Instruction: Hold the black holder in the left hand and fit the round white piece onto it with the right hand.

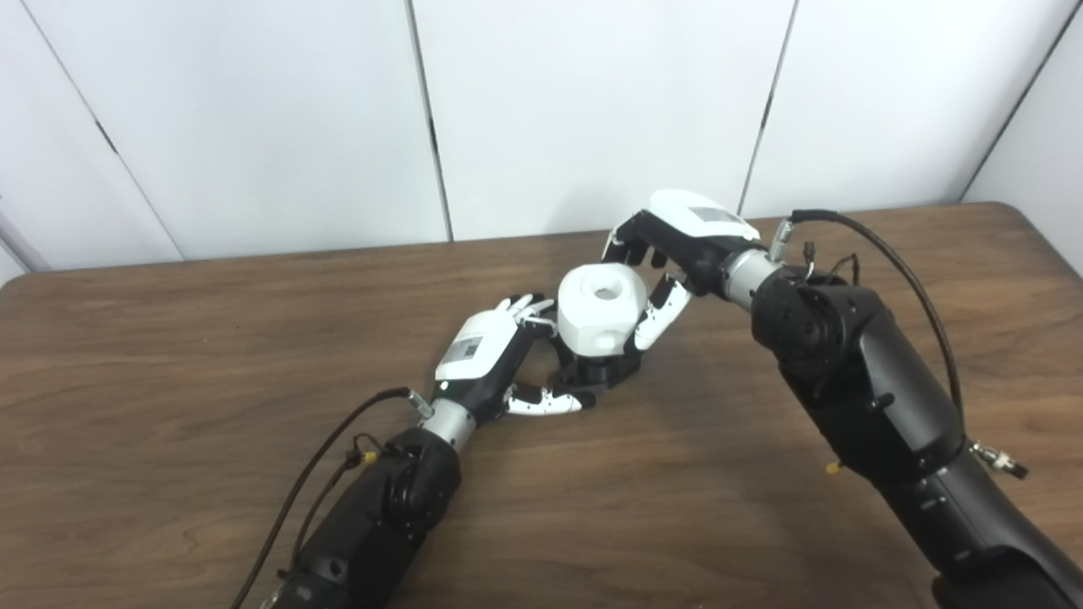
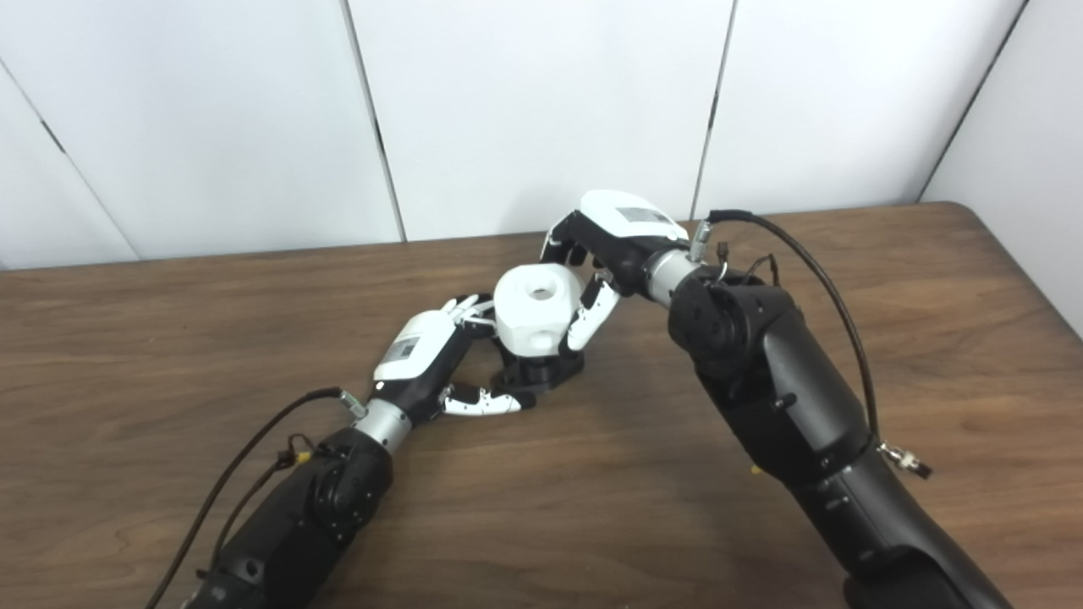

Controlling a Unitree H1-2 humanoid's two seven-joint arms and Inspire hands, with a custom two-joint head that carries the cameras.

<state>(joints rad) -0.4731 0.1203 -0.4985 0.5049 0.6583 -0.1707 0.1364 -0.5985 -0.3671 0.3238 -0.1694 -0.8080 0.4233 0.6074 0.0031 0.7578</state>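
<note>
**Both hands at the white piece, mid-desk**

Nearest the camera, my two black forearms come up from the near edge of the desk [image 1: 169, 338], a wide brown wood-grain top that runs back to the white wall panels [image 1: 592, 110].

My right hand [image 1: 677, 245] reaches in from the right side. Its fingers [image 1: 630, 245] curl over the far side of the round white piece and its thumb [image 1: 660, 313] lies against the piece's right flank; whether it is really gripping I cannot tell, though it is closed around it.

My left hand [image 1: 486, 359] rests low on the desk, fingertips at the left side of the piece and thumb [image 1: 546, 404] stretched along the front of the black holder, wrapped around its base.

The round white piece [image 1: 602, 320], with a hole in its top, sits on top of the black holder [image 1: 601, 372], near the middle of the desk, slightly toward the far edge.
</note>
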